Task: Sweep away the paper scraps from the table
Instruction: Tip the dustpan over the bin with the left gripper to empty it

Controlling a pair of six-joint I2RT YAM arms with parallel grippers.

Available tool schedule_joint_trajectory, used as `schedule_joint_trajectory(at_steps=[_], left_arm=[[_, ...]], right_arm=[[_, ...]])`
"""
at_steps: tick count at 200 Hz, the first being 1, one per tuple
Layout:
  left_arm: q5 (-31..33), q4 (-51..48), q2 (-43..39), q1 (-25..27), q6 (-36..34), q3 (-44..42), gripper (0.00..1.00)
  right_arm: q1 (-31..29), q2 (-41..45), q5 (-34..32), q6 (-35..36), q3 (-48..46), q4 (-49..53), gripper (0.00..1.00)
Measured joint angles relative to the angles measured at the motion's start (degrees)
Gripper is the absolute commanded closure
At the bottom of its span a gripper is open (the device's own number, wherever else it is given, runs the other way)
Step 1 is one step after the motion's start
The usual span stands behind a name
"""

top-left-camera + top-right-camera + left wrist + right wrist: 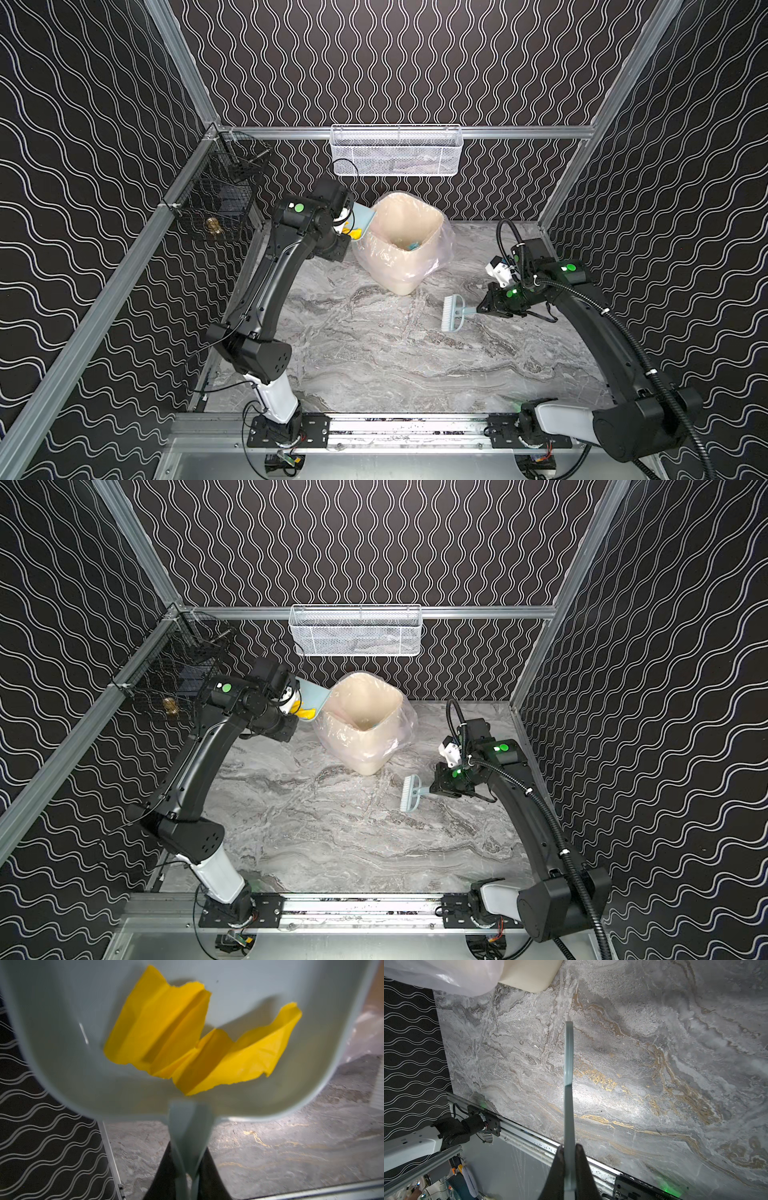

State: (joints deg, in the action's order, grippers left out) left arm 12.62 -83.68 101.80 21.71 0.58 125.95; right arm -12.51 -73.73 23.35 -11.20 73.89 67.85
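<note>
Left wrist view: the left gripper (184, 1169) has its black fingers pinched narrow on the pale blue handle of the dustpan (62, 1047), which fills most of the view. Two creased yellow paper scraps (166, 1032) lie in the pan, touching each other, and the table (291, 1147) shows beyond it.

In both top views the pan is raised and tilted. Its front lip is at the left rim of the cream bin (432, 220), which stands toward the back of the table inside a clear liner (442, 249). A light blue scrap (413, 246) shows inside the bin.

The right gripper (569, 1155) is clamped on the thin handle of the brush (568, 1084), whose head is low over the marble near the table's middle, just in front of the bin.

Small print on a black plate (654, 1190) by the front rail (529, 1136) is too small to read.

Open marble runs between the two arms to that rail. A white mesh basket (395, 160) hangs on the back wall above the bin.
</note>
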Motion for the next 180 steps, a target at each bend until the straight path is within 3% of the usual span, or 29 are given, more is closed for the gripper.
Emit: schedule_joint_trajectory(at_steps=[41, 79, 132, 180], left_arm=[[10.2, 0.0, 7.9, 3.3, -7.4, 11.6, 1.0], [19.4, 2.0, 11.1, 6.9, -15.3, 13.1, 1.0], [33.3, 10.3, 11.4, 11.8, -29.2, 7.9, 1.0], [43.1, 26.4, 9.9, 14.8, -48.3, -1.4, 1.0]], right_arm=[[0.0, 0.8, 0.0, -0.2, -1.9, 0.5, 1.0], [0.1, 1.9, 0.1, -0.2, -3.6, 0.7, 1.0], [0.1, 3.3, 0.7, -0.4, -5.2, 0.7, 1.0], [0.1, 3.4, 0.6, -0.3, -5.0, 0.8, 1.0]])
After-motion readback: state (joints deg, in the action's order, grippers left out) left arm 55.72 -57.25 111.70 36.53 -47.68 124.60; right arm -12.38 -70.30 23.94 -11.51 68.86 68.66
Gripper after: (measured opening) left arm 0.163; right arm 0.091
